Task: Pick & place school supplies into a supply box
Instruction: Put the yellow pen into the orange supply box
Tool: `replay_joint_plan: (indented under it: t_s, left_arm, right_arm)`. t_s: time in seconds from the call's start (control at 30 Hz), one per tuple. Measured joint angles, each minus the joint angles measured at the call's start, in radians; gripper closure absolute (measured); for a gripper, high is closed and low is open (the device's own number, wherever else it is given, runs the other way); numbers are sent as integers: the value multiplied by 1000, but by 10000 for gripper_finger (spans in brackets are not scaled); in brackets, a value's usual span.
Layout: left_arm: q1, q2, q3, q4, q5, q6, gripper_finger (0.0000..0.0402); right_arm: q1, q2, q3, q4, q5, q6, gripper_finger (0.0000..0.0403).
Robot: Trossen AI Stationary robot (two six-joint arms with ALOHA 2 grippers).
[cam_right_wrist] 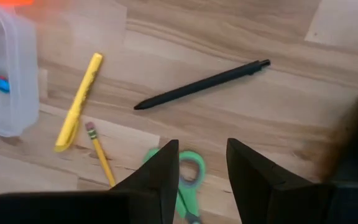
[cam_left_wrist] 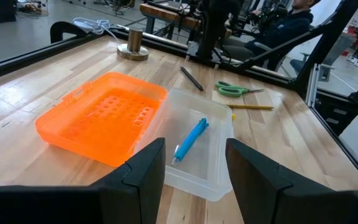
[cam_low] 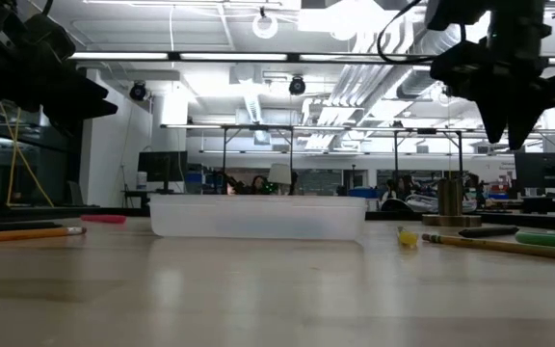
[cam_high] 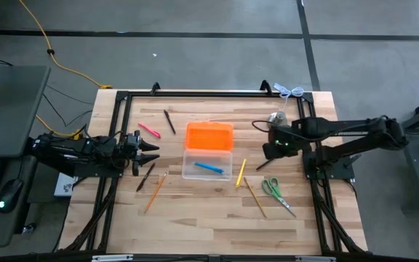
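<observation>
Black pen (cam_right_wrist: 185, 180) under open right gripper (cam_right_wrist: 202, 165).

Pen (cam_high: 209, 167) in box (cam_high: 225, 173); lid (cam_high: 209, 136) behind — scissors (cam_high: 276, 193) right of box.

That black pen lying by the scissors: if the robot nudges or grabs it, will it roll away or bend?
The black pen looks round and thin, so a sideways nudge would probably roll it across the smooth wooden table. It lies straight and seems rigid, so it likely would not bend when lifted. Its slim barrel may slip or pivot between the right gripper fingers unless gripped near the middle.
</observation>
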Motion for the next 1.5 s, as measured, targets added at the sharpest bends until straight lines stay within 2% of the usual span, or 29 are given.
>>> replay_joint_plan:
  t_s: [0.2, 0.4, 0.57, 0.83, 1.17, 1.5]
  left_arm:
    - [0, 0, 0, 0, 0, 0, 202]
    - [0, 0, 0, 0, 0, 0, 202]
    - [0, 0, 0, 0, 0, 0, 202]
    - [0, 0, 0, 0, -7, 0, 202]
    - [0, 0, 0, 0, -8, 0, 202]
    - [0, 0, 0, 0, -10, 0, 202]
  right_arm:
    - [0, -22, -69, 100, 0, 86, 291]
    - [0, -22, -189, 318, -44, 157, 291]
    - [0, -22, -263, 470, -25, 190, 291]
    - [0, -22, -266, 516, 13, 169, 291]
    - [0, -22, -266, 524, 75, -115, 291]
    - [0, -21, -265, 557, 62, -566, 291]
